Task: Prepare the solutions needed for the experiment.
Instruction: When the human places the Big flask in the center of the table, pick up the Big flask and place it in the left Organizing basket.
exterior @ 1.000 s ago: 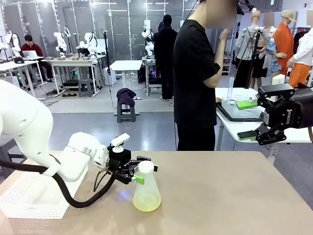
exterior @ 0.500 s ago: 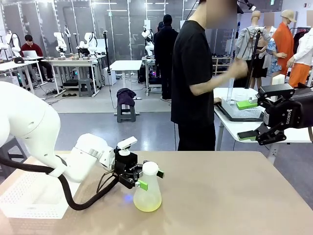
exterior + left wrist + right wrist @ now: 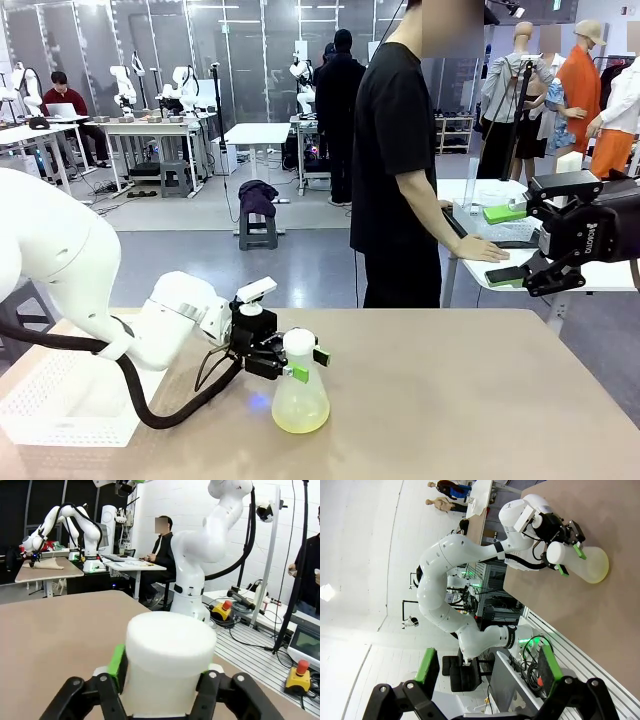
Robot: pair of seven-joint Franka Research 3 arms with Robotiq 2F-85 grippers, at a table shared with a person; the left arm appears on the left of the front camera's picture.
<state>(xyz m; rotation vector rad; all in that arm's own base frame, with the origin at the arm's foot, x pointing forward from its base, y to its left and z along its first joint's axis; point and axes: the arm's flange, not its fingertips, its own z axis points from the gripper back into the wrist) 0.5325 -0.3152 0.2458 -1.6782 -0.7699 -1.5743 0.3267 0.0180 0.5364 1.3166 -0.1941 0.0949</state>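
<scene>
Left gripper (image 3: pixel 302 364) has its green pads (image 3: pixel 118 661) set either side of the white cap and neck of the conical flask (image 3: pixel 300 397), looks clamped on it, flask upright on the table (image 3: pixel 470 400) with the pale yellow solution (image 3: pixel 299 412) pooled in its base, probably so it lifts without tipping. Left arm reaches in low, wrist level; right gripper (image 3: pixel 534 246) hangs high at right, jaws apart, empty
</scene>
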